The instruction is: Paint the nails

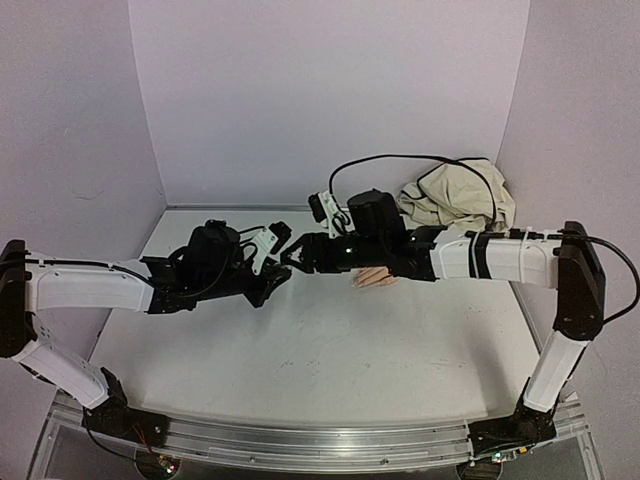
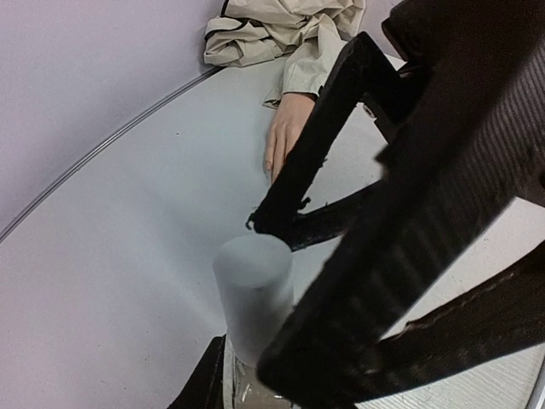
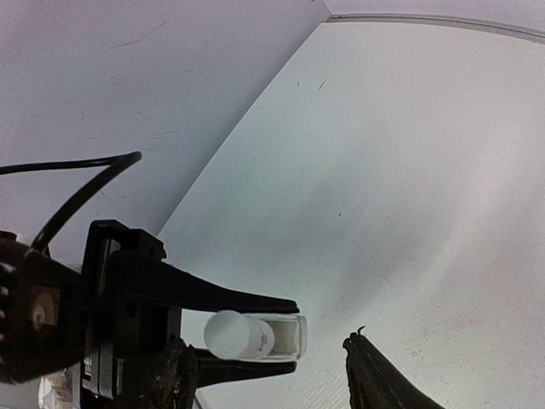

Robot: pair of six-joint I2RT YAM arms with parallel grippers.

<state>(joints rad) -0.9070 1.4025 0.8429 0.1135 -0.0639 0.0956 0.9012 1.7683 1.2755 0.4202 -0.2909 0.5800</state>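
Nails (image 2: 271, 164) sit at the tips of the peach mannequin hand (image 2: 288, 128), too small to make out singly; the hand lies flat on the white table (image 1: 300, 350) just right of centre in the top view, under the right forearm, its beige sleeve (image 2: 317, 60) trailing to a crumpled garment (image 1: 455, 195) at upper right; nothing touches the nails, so painting has not begun by my reading. Left of the hand, the left gripper (image 3: 289, 336) is clamped on a small clear bottle (image 3: 271, 337), whitish cap (image 2: 253, 290) pointing toward the right gripper (image 1: 297, 255); probably it is steadied so the cap can be unscrewed. The right jaws stand wide in its wrist view, fingers either side of the cap and not yet on it. Both arms reach inward, nearly level, and meet mid-frame.
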